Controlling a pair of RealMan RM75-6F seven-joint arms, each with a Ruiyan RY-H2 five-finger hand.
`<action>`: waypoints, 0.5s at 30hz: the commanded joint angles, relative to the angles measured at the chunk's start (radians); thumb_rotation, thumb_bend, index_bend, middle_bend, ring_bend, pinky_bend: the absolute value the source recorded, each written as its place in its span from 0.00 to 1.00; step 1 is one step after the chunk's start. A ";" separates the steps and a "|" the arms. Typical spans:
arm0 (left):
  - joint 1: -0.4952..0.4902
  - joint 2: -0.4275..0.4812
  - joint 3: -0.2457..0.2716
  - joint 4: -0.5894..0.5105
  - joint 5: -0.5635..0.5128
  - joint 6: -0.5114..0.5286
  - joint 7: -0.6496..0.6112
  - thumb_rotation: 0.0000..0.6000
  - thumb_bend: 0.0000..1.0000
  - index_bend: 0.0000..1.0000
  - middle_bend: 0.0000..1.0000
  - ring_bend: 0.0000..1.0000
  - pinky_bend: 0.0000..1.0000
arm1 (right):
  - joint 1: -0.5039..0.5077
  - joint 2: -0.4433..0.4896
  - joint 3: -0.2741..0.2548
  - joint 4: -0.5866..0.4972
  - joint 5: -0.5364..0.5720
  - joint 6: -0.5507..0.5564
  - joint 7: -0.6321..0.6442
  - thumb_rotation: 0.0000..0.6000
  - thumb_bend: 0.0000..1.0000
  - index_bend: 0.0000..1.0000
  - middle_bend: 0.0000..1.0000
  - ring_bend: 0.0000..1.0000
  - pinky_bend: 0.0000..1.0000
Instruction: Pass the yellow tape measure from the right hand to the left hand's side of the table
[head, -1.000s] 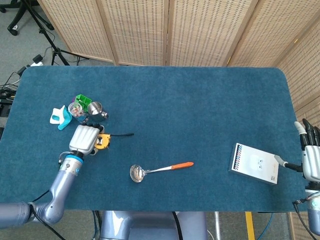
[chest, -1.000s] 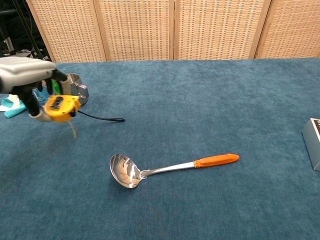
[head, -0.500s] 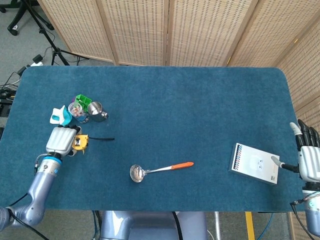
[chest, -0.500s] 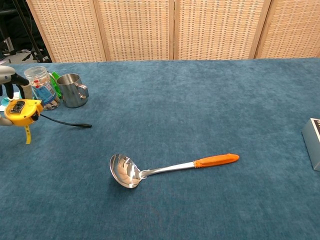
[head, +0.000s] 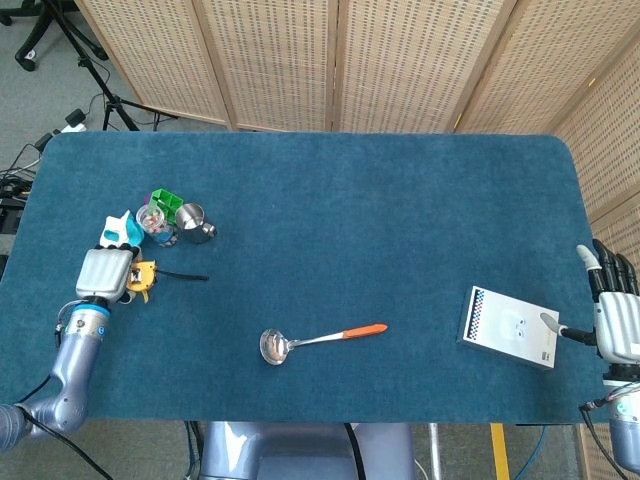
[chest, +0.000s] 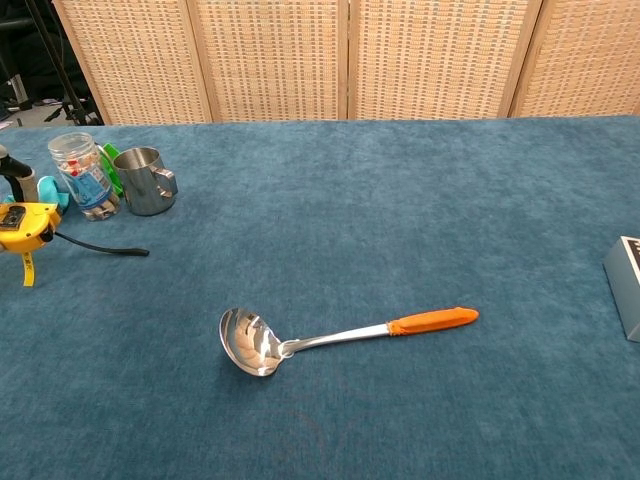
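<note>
The yellow tape measure (head: 141, 278) is at the table's left side, gripped by my left hand (head: 106, 273), with most of it showing to the right of the hand in the head view. In the chest view the tape measure (chest: 17, 222) shows at the left edge with a short yellow strip hanging below it and a black cord (chest: 104, 248) trailing right on the cloth; only a finger (chest: 22, 183) of the hand shows there. My right hand (head: 620, 312) is at the table's right edge, holding nothing, its fingers spread.
A ladle (head: 318, 341) with an orange handle (chest: 433, 320) lies front of centre. A steel cup (chest: 146, 180), a jar (chest: 82, 176), a green item (head: 166, 203) and a blue-white object (head: 117, 233) cluster behind the left hand. A white box (head: 509, 327) lies beside the right hand.
My left hand has carried the tape measure left, away from the table's middle towards its left edge, the black cord trailing after it. The right hand has barely shifted.
</note>
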 joint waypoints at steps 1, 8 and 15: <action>0.006 -0.007 -0.006 0.015 -0.007 -0.011 -0.002 1.00 0.32 0.73 0.38 0.35 0.34 | 0.000 0.000 0.000 -0.001 0.000 0.000 0.000 1.00 0.00 0.00 0.00 0.00 0.00; 0.017 -0.012 -0.019 0.044 -0.002 -0.020 -0.002 1.00 0.32 0.73 0.38 0.35 0.34 | 0.002 -0.001 -0.004 -0.004 -0.004 -0.004 -0.006 1.00 0.00 0.00 0.00 0.00 0.00; 0.023 -0.017 -0.032 0.068 -0.011 -0.036 -0.001 1.00 0.32 0.73 0.38 0.35 0.34 | 0.003 0.000 -0.004 -0.005 -0.002 -0.008 -0.004 1.00 0.00 0.00 0.00 0.00 0.00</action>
